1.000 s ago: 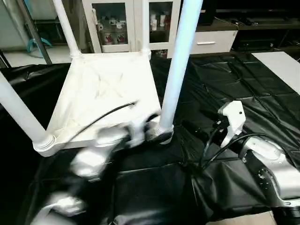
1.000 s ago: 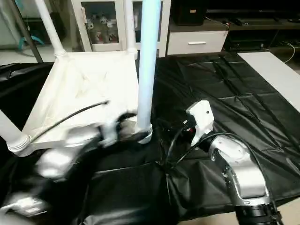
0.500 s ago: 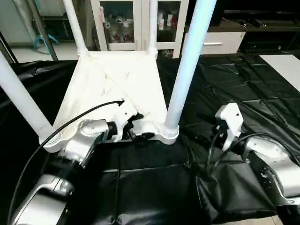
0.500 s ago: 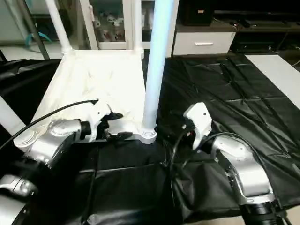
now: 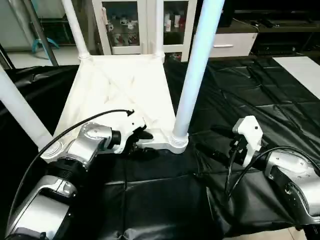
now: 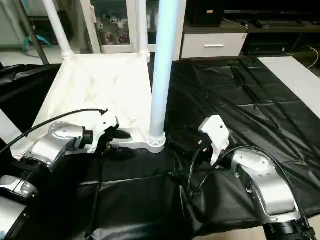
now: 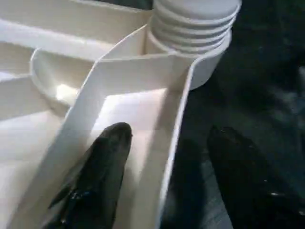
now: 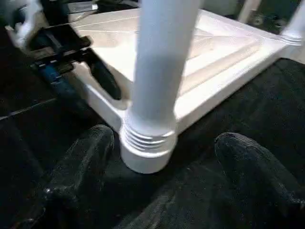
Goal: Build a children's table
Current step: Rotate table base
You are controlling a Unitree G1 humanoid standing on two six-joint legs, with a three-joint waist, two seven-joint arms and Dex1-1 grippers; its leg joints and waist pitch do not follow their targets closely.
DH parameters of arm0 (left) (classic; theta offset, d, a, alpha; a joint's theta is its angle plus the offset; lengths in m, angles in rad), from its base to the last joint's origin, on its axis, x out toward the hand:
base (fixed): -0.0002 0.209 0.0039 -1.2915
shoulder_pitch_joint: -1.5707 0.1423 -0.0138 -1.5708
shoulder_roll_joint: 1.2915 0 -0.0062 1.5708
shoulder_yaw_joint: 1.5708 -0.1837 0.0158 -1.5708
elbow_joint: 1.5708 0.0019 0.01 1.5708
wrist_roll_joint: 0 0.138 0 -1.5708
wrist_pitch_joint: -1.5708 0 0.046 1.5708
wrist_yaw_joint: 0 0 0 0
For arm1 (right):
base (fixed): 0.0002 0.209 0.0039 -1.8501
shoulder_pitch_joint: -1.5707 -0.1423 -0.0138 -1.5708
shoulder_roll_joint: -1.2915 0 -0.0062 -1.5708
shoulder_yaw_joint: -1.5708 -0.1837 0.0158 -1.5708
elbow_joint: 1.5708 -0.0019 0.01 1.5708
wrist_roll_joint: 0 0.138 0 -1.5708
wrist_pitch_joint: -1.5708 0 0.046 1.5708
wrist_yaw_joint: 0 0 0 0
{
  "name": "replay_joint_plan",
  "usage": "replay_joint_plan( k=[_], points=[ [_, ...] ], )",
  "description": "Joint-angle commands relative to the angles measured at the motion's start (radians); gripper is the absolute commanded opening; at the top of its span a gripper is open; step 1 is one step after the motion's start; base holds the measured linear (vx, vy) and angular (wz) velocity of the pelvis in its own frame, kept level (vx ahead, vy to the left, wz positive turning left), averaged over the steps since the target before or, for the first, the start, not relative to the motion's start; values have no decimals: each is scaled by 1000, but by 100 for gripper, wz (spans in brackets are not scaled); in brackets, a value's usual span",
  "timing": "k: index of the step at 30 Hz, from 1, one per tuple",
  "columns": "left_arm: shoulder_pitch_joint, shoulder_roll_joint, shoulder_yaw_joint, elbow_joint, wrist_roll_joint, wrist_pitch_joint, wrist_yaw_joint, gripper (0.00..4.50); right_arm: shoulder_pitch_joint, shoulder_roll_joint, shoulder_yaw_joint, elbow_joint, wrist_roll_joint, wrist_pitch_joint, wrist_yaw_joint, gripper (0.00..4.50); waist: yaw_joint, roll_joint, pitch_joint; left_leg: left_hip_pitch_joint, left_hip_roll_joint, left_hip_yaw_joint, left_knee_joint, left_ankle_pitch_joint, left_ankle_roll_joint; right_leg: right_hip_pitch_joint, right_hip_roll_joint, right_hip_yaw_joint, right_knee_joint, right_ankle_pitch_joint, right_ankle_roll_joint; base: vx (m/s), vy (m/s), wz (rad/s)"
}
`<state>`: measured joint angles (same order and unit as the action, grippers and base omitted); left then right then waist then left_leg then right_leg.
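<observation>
The children's table lies upside down on a black cloth, its white top [image 5: 120, 90] ribbed side up. Legs stand in its corner sockets; the nearest leg [image 5: 192, 75] rises from the near right socket [image 5: 178, 142]. My left gripper [image 5: 146, 144] straddles the near rim [image 7: 162, 157] beside that socket. One of its fingers [image 7: 100, 176] sits inside the top and the other rests outside on the cloth, with a gap still showing. My right gripper [image 5: 210, 141] hovers open just right of the socket [image 8: 145, 148], its fingers [image 8: 81, 167] spread to either side of it without touching.
Black cloth [image 5: 165, 200] covers the floor around the table. A white glass-door cabinet [image 5: 125, 25] and a white drawer unit [image 5: 230, 45] stand at the back. A pale floor patch [image 5: 300, 67] lies at the far right. A black cable [image 5: 65, 137] loops off my left arm.
My left arm swung in and settled at the near rim, and its fingers have drawn closer together around it. The right gripper stays open in about the same place. The camera shifted slightly.
</observation>
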<state>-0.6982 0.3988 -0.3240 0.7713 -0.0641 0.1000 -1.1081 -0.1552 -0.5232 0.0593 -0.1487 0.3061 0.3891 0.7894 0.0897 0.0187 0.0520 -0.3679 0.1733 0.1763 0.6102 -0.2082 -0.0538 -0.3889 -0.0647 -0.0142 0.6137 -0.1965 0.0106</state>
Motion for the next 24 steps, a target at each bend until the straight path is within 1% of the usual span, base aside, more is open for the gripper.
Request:
replay_joint_plan(
  k=[1,2,6,7,10,12,13,14,16,17,18,21,22,23,24],
  points=[
    [-12,13,-10,15,17,-5,-9,279,12,-19,14,-24,2,3,22,384,3,2,-62,17,54,-20,-84,-182,5,40,-77,32,-62,-72,-264,0,0,0],
    [-13,13,-10,21,24,-12,-4,261,15,-20,16,-24,0,0,24,384,3,3,-61,17,54,-20,-85,-181,5,40,-77,33,-61,-68,-266,0,0,0],
    [-21,8,-5,45,42,-31,7,239,18,-21,20,-24,-4,1,25,384,2,0,-60,16,53,-20,-85,-188,6,40,-77,32,-63,-79,-267,0,0,0],
    [-26,4,1,57,44,-39,10,217,22,-26,26,-25,-6,7,32,384,3,2,-61,18,54,-20,-85,-192,4,39,-77,33,-64,-84,-267,0,0,0],
    [-32,3,8,70,46,-50,9,203,32,-43,41,-16,-20,11,44,384,4,1,-59,18,55,-20,-86,-204,0,39,-78,34,-65,-98,-265,0,0,0],
    [-32,4,8,70,47,-50,7,175,33,-45,43,-11,-27,10,42,384,5,1,-59,17,55,-21,-87,-203,0,40,-79,33,-66,-100,-263,0,0,0],
    [-31,4,7,71,48,-50,5,167,31,-43,41,-5,-28,14,36,384,4,2,-59,17,55,-21,-88,-208,-1,38,-79,33,-66,-105,-263,0,0,0],
    [-32,3,6,74,52,-53,0,163,25,-37,38,2,-26,29,26,384,3,2,-58,17,55,-21,-88,-211,-1,38,-78,33,-67,-110,-263,0,0,0],
    [-31,3,3,77,57,-55,-4,158,22,-35,39,6,-25,33,24,384,3,2,-57,17,55,-21,-89,-215,-1,38,-79,34,-68,-118,-263,0,0,0],
    [-32,2,3,80,59,-59,-7,136,21,-35,41,6,-25,33,25,384,3,1,-58,17,55,-21,-89,-216,-2,38,-79,34,-67,-120,-262,0,0,0],
    [-31,2,3,82,60,-59,-11,124,22,-34,44,5,-25,32,25,384,3,2,-58,17,55,-22,-89,-215,-2,38,-79,34,-68,-120,-262,0,0,0],
    [-25,8,-7,80,69,-57,-37,114,28,-35,51,-6,-20,31,27,384,3,3,-58,18,56,-22,-89,-212,-3,37,-79,34,-67,-107,-263,0,0,0],
    [-23,9,-9,79,71,-55,-43,104,29,-36,52,-7,-20,30,26,384,3,3,-57,17,56,-21,-90,-213,-3,37,-79,34,-67,-107,-263,0,0,0],
    [-21,10,-10,77,72,-53,-47,79,30,-35,51,-7,-21,30,26,384,3,4,-58,18,56,-21,-89,-215,-3,37,-79,34,-67,-106,-264,0,0,0],
    [-19,10,-11,75,73,-51,-51,75,29,-33,49,-6,-23,30,25,384,3,3,-58,17,56,-21,-90,-216,-3,37,-79,34,-67,-106,-265,0,0,0]
  ],
)
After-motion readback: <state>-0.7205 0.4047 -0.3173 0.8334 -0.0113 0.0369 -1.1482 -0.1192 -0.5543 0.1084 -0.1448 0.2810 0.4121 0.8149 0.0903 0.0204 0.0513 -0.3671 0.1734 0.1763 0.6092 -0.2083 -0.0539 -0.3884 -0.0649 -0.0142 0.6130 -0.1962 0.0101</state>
